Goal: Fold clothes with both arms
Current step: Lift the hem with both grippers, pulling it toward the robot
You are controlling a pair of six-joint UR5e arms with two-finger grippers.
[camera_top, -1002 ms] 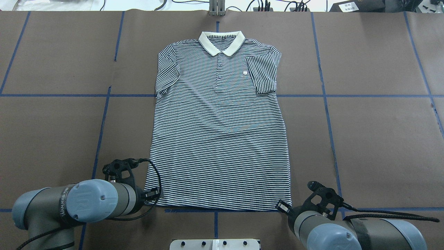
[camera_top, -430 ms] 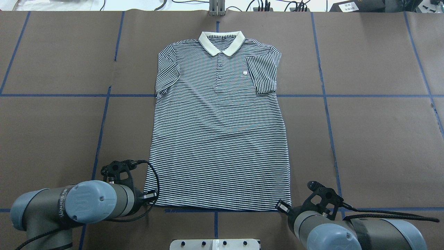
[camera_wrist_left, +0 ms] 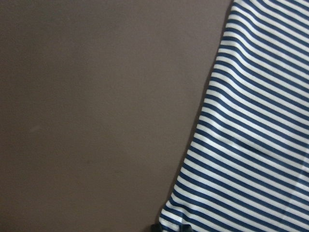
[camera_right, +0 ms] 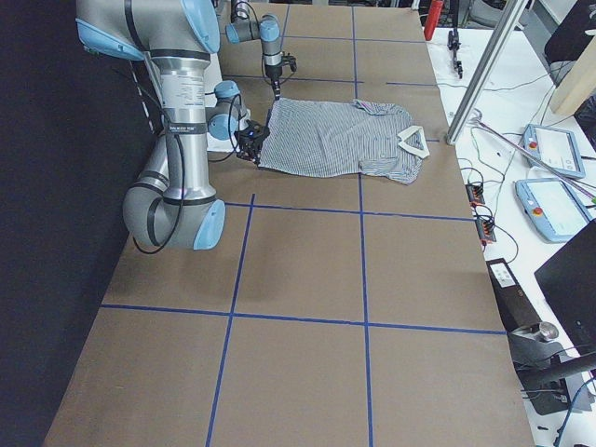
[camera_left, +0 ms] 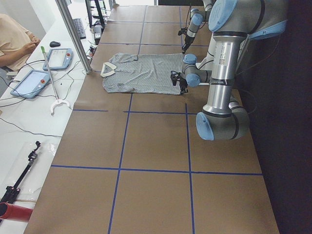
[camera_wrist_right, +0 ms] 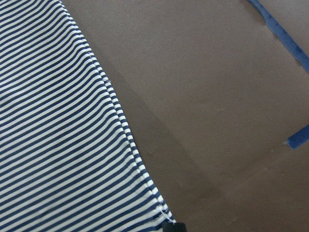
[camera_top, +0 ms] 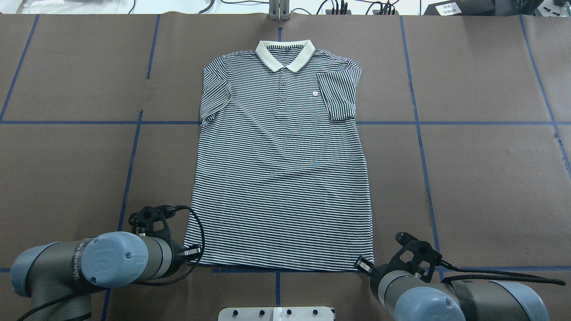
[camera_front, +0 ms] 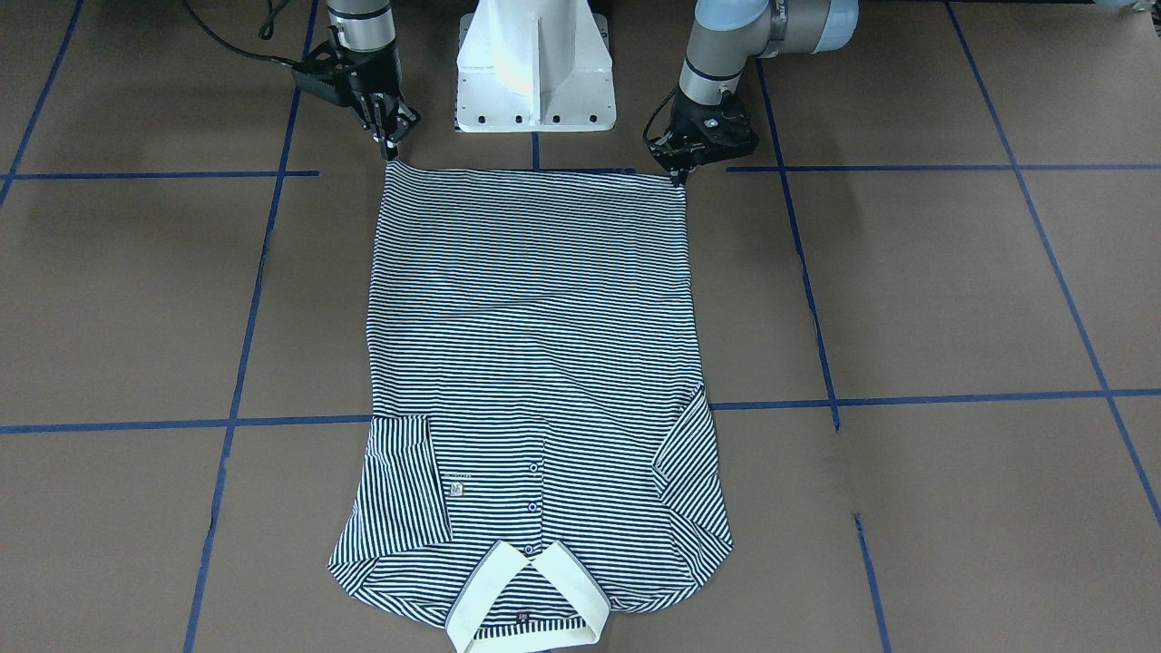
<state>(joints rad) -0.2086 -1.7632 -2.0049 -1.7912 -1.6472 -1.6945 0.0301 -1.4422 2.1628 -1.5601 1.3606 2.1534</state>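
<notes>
The striped polo shirt (camera_top: 281,178) lies flat on the brown table, front up, cream collar (camera_top: 285,53) far from me, both sleeves folded inward. It also shows in the front-facing view (camera_front: 535,345). My left gripper (camera_top: 196,252) sits low at the hem's left corner, also seen in the front-facing view (camera_front: 678,174), and looks shut on it. My right gripper (camera_top: 362,264) sits at the hem's right corner, in the front-facing view (camera_front: 392,152), and looks shut on it. Each wrist view shows striped cloth (camera_wrist_left: 251,145) (camera_wrist_right: 58,135) running down to dark fingertips at the bottom edge.
The white pedestal base (camera_front: 535,63) stands just behind the hem. Blue tape lines (camera_top: 129,178) cross the brown table cover. An aluminium post (camera_top: 279,9), cables and tablets (camera_left: 29,83) sit past the collar end, where an operator (camera_left: 14,34) sits.
My left arm has drawn back slightly towards the left and the table's near edge, staying at the hem corner. The right arm and the shirt body have not visibly moved.
</notes>
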